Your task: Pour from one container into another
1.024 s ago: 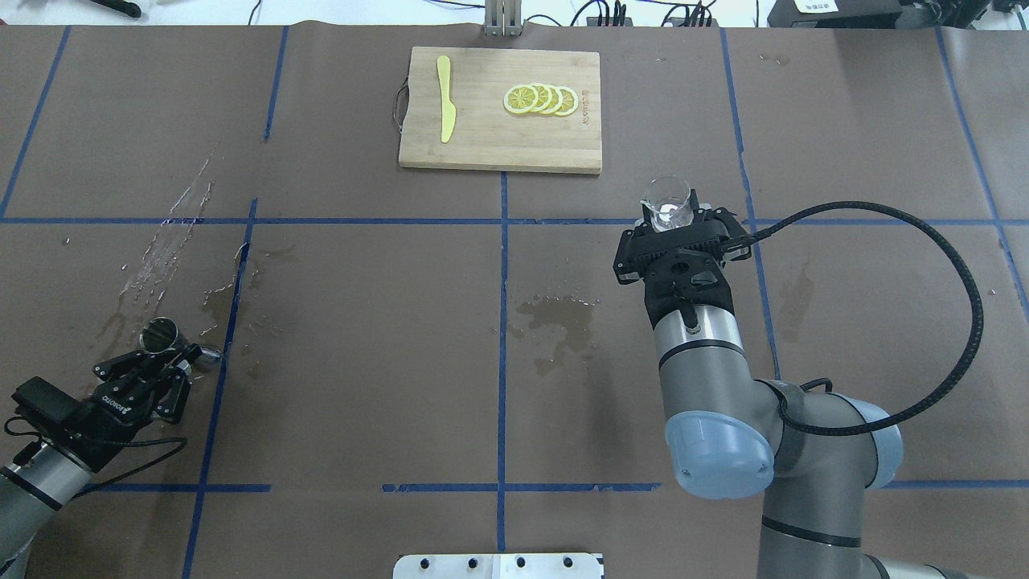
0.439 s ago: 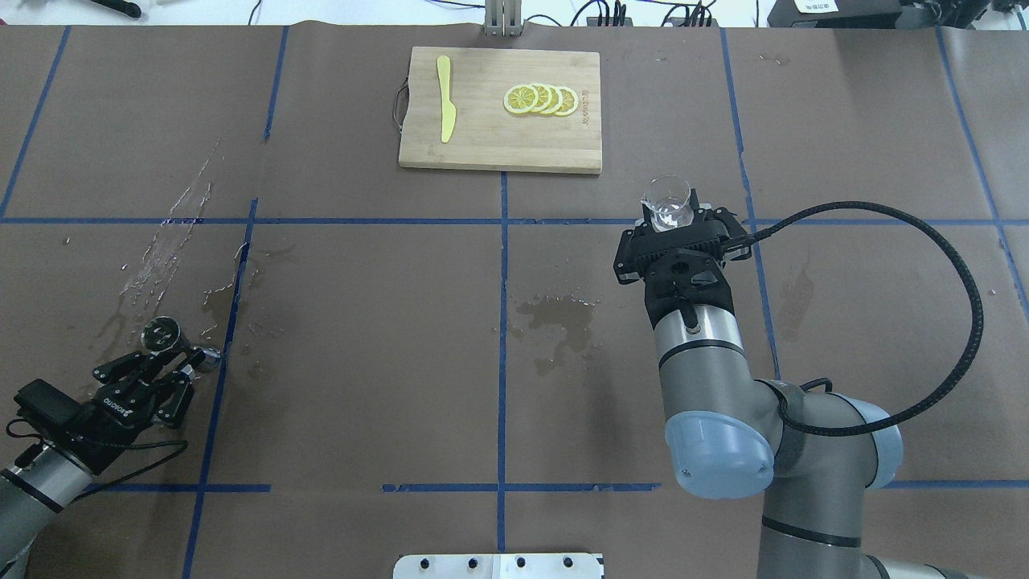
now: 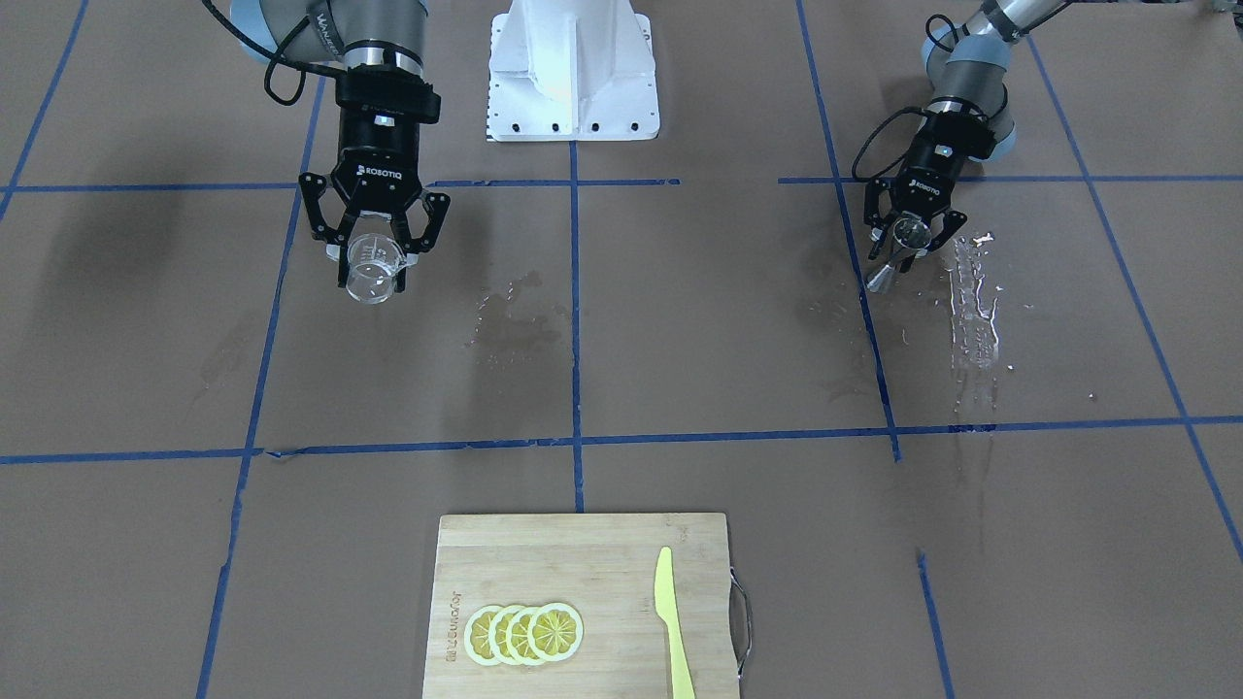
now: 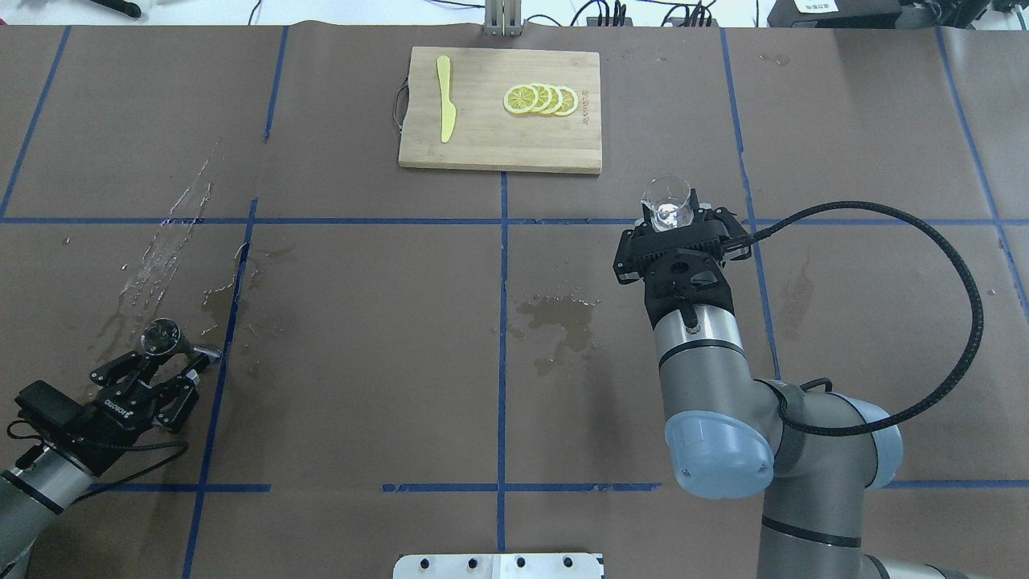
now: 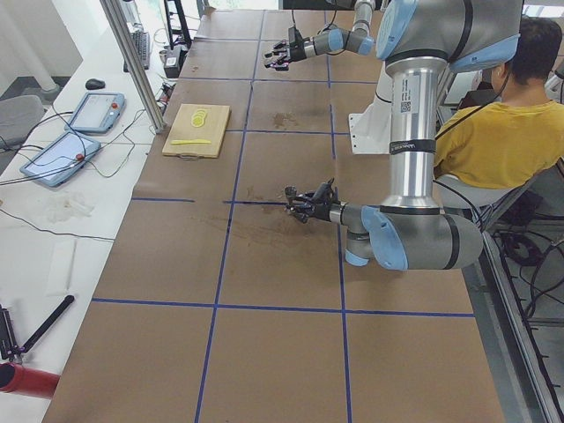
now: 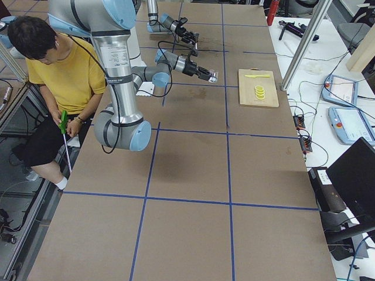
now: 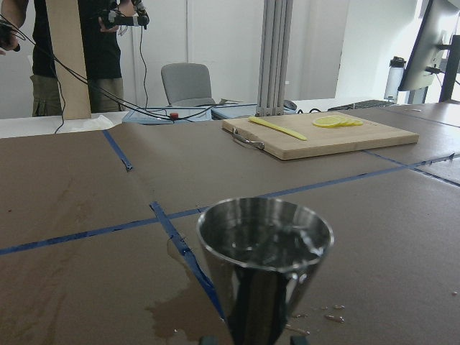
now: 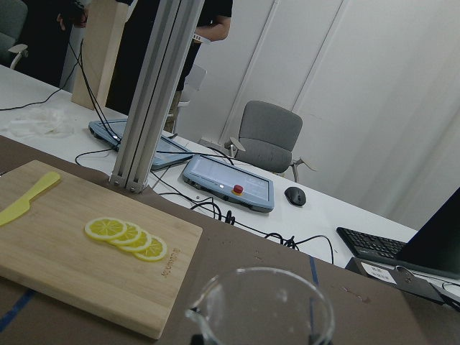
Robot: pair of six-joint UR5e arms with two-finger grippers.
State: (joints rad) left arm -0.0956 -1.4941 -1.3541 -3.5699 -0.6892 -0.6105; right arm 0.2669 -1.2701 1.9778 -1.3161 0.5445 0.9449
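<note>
The clear glass cup (image 4: 667, 197) hangs upright above the table on the right, with my right gripper (image 4: 669, 217) shut on its lower part. From across the table the cup (image 3: 372, 274) sits between that gripper's (image 3: 374, 254) fingers. The right wrist view shows only the cup's rim (image 8: 262, 305). At the near left, the steel jigger (image 4: 164, 338) stands upright, low over or on the wet paper. My left gripper (image 4: 175, 360) is opening around its narrow waist. The left wrist view looks into the jigger's shiny upper cone (image 7: 262, 251), with wet glints inside.
A wooden cutting board (image 4: 498, 149) lies at the far middle with a yellow knife (image 4: 444, 100) and lemon slices (image 4: 540, 100). A dark puddle (image 4: 563, 318) marks the centre. A wet streak (image 4: 165, 249) runs beyond the jigger. A seated person (image 5: 502, 132) is behind the robot.
The jigger's rim went from tilted and dark to level and shiny. My left gripper shifted slightly back toward the robot. The right arm and glass cup have not moved.
</note>
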